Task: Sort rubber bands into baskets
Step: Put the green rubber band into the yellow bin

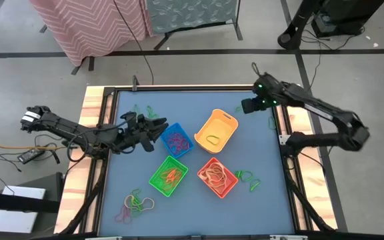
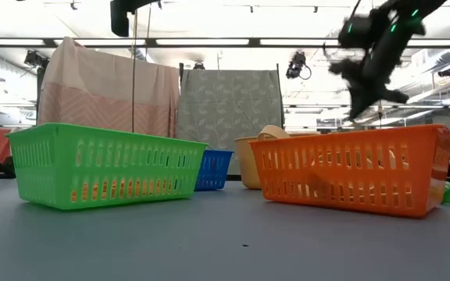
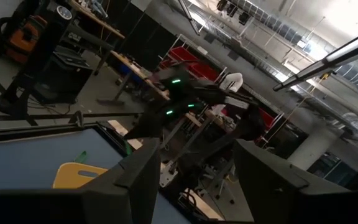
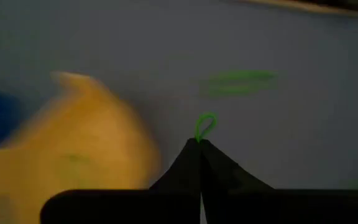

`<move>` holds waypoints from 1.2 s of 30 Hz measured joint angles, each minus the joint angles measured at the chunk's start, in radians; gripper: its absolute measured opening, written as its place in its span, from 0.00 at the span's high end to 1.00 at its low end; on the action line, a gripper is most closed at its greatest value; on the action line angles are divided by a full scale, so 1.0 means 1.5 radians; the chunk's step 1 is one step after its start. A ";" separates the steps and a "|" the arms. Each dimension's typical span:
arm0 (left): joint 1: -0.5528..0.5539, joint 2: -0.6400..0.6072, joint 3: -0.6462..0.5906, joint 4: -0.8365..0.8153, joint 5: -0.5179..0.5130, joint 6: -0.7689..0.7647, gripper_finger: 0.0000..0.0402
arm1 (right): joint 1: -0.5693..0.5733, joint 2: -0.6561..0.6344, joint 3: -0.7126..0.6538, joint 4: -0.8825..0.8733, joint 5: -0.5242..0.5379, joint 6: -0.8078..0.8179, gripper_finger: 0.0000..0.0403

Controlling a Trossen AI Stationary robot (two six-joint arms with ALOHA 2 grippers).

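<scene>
Four baskets stand mid-table: blue (image 1: 176, 140), yellow (image 1: 217, 131), green (image 1: 169, 175) and orange (image 1: 217, 177), each with rubber bands inside. My right gripper (image 1: 247, 106) hangs above the table just right of the yellow basket's far end and is shut on a green rubber band (image 4: 204, 126). My left gripper (image 1: 157, 127) is open and empty, above the blue basket's left side. Its two fingers show apart in the left wrist view (image 3: 197, 180). Loose bands lie on the mat at the near left (image 1: 136, 203), right of the orange basket (image 1: 248, 178) and at the far left (image 1: 145, 110). My right gripper pinches the green rubber band between its two shut fingertips (image 4: 191, 152). A small loop of the band (image 4: 206, 123) sticks out past the tips. The band is lifted clear of the table; the rest of it is hidden between the fingers.
The blue mat (image 1: 265, 200) has a raised black frame (image 1: 92, 107) around it. In the low view the green basket (image 2: 104, 164) and orange basket (image 2: 350, 168) stand nearest, with my right arm (image 2: 369, 55) high above the orange one. A single green band (image 1: 272, 123) lies by the right edge.
</scene>
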 joint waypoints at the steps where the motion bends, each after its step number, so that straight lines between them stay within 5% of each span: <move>1: 0.000 0.000 0.000 0.000 0.000 0.007 0.49 | 0.021 -0.022 0.000 0.019 -0.014 0.025 0.99; 6: 0.000 0.000 0.000 0.000 -0.004 0.011 0.49 | 0.166 -0.056 0.001 0.115 -0.001 0.128 0.99; 13: 0.000 0.000 0.000 0.000 -0.008 0.012 0.49 | 0.317 0.055 0.001 0.194 0.083 0.201 0.99; 24: 0.000 0.000 0.000 0.011 -0.009 0.012 0.49 | 0.329 0.183 0.001 0.218 0.068 0.180 0.77; 36: 0.000 0.000 0.000 0.010 -0.017 0.012 0.49 | 0.306 0.082 0.002 0.197 0.069 0.187 0.39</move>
